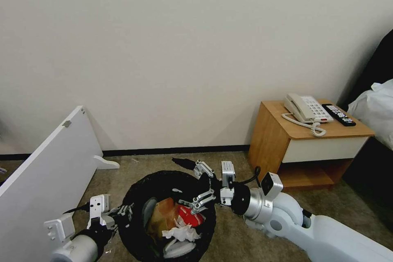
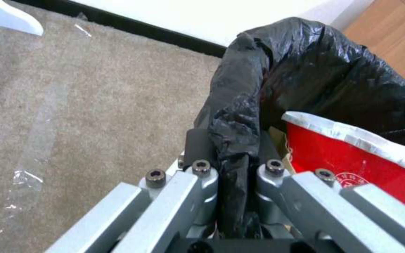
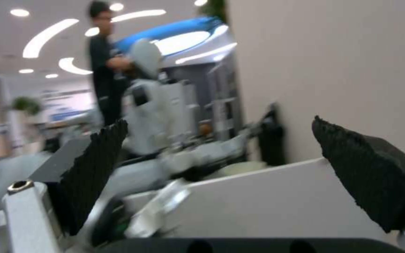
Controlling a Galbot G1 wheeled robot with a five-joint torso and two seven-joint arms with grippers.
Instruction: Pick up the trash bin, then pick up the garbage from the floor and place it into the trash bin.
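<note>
The trash bin [image 1: 135, 213] is round, lined with a crinkly black bag folded over its rim, and sits upright with its mouth open. Inside lies the garbage: a brown paper bag [image 1: 161, 213], a red packet [image 1: 192, 216] with a silvery edge, crumpled white tissue [image 1: 180, 233] and something white [image 1: 178, 249] at the near side. Below it spreads the floor [image 1: 229, 237], a short beige-grey carpet with pale scuffs.

Hotel-style bedroom (mock-up?): nightstand [image 1: 286, 139], telephone [image 1: 305, 109], remote [image 1: 339, 115], carpet [image 1: 229, 237].
</note>
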